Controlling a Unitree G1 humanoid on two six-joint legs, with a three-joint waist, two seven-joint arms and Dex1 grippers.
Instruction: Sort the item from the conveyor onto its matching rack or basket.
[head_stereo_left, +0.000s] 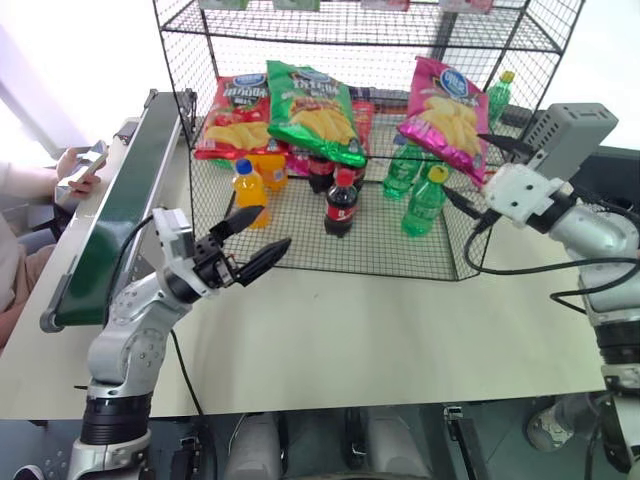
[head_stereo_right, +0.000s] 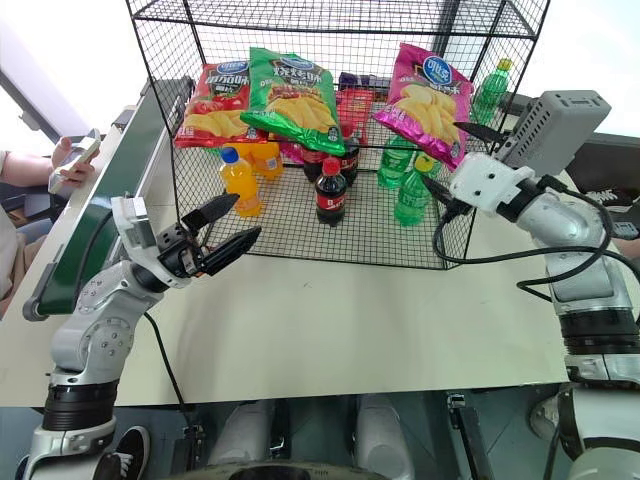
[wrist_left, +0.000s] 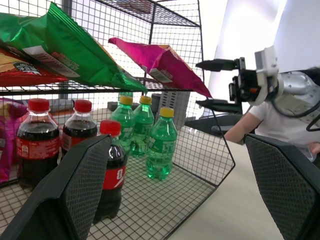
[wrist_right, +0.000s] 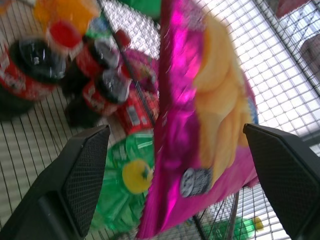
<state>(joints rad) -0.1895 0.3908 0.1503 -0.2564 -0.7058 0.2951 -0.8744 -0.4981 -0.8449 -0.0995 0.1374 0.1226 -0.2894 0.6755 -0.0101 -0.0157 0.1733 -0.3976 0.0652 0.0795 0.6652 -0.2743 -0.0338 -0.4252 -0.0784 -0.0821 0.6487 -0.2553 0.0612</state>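
Observation:
The item, a magenta-pink chip bag (head_stereo_left: 445, 115), lies tilted on the right end of the rack's (head_stereo_left: 400, 40) middle tier, its lower corner hanging past the mesh edge. My right gripper (head_stereo_left: 468, 172) stands open just off that corner, fingers spread on either side and not touching the bag. In the right wrist view the bag (wrist_right: 200, 125) sits ahead of the spread fingers. My left gripper (head_stereo_left: 270, 232) hovers open and empty over the table in front of the rack's left half. The dark green conveyor (head_stereo_left: 120, 200) runs along the left with nothing on its belt.
A red chip bag (head_stereo_left: 235, 115) and a green chip bag (head_stereo_left: 315, 110) share the middle tier. Below stand an orange bottle (head_stereo_left: 248, 192), cola bottles (head_stereo_left: 340, 205) and green bottles (head_stereo_left: 425, 200). A person's hand (head_stereo_left: 80, 170) holds a phone left of the conveyor.

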